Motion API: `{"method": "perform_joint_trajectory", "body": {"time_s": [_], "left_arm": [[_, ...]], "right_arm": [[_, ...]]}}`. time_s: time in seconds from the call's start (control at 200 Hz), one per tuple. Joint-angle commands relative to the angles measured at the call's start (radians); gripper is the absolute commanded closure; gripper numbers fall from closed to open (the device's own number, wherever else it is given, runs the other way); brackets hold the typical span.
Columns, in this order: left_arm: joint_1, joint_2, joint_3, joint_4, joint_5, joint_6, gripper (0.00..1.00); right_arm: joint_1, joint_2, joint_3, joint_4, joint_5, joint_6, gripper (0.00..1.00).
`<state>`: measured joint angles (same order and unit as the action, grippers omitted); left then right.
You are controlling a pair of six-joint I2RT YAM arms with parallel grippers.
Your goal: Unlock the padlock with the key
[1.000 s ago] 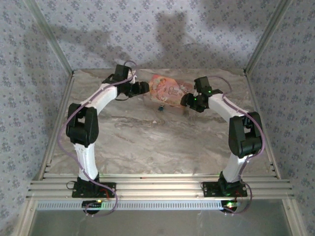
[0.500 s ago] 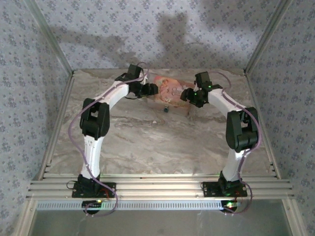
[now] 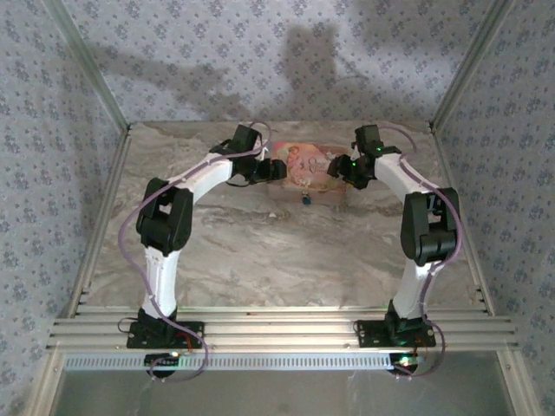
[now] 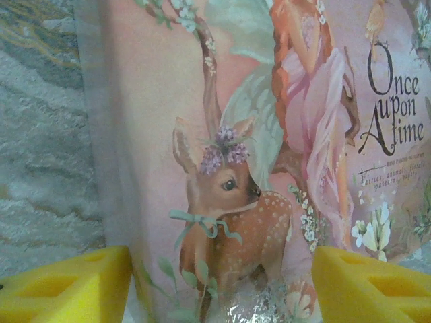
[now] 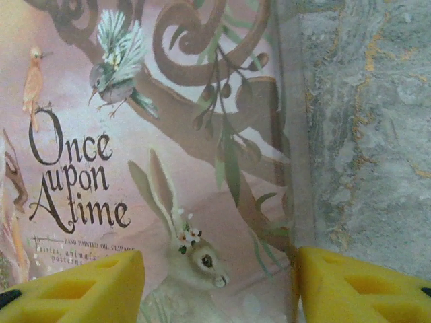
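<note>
A tiny blue padlock hangs on the near side of the flat pink illustrated box (image 3: 309,166). My left gripper (image 3: 274,171) is at the box's left end. In the left wrist view it (image 4: 222,269) is open, its yellow fingers (image 4: 67,286) wide apart over the deer picture (image 4: 225,215). My right gripper (image 3: 340,169) is at the box's right end, also open (image 5: 219,276), its fingers (image 5: 363,286) straddling the rabbit picture and the box's right edge.
Patterned walls and metal frame posts (image 3: 104,113) close in the table on three sides. The box (image 4: 155,101) lies flat near the back wall. Bare marble (image 5: 370,134) shows to the right of the box and across the table's front half.
Both arms have reached in over the box's two ends. The box has shifted a little to the right and nearer, and the blue padlock has moved right with it.
</note>
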<state>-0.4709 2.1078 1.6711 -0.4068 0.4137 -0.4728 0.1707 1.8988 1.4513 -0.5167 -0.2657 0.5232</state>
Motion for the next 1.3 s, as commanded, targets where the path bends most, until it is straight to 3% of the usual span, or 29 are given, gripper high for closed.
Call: {"method": "perform_joint_trajectory", "body": {"time_s": [0.0, 0.21, 0.345, 0.475, 0.779, 0.934, 1.074, 1.294], "left_arm": [[-0.011, -0.091, -0.026, 0.036, 0.033, -0.009, 0.29], [0.027, -0.164, -0.157, 0.009, -0.034, 0.009, 0.29], [0.057, -0.221, -0.253, 0.019, -0.033, 0.020, 0.29], [0.071, -0.261, -0.237, -0.087, -0.176, 0.043, 0.29], [0.210, -0.179, -0.003, -0.233, -0.279, 0.050, 0.29], [0.279, -0.014, 0.210, -0.304, -0.319, 0.040, 0.36], [0.327, 0.159, 0.415, -0.350, -0.287, 0.028, 0.47], [0.357, 0.448, 0.810, -0.495, -0.285, 0.037, 0.52]], "right_arm": [[0.049, 0.030, 0.052, -0.018, -0.090, -0.024, 0.40], [0.134, 0.019, -0.007, 0.023, -0.085, 0.018, 0.40], [0.136, 0.015, -0.005, -0.017, -0.083, -0.003, 0.39], [0.119, -0.017, 0.033, -0.066, -0.069, -0.037, 0.38], [0.106, -0.075, 0.129, -0.158, -0.031, -0.080, 0.36], [0.112, -0.104, 0.108, -0.139, -0.018, -0.081, 0.36], [0.123, -0.128, 0.083, -0.130, -0.011, -0.075, 0.36], [0.140, -0.140, 0.067, -0.118, 0.012, -0.064, 0.36]]}}
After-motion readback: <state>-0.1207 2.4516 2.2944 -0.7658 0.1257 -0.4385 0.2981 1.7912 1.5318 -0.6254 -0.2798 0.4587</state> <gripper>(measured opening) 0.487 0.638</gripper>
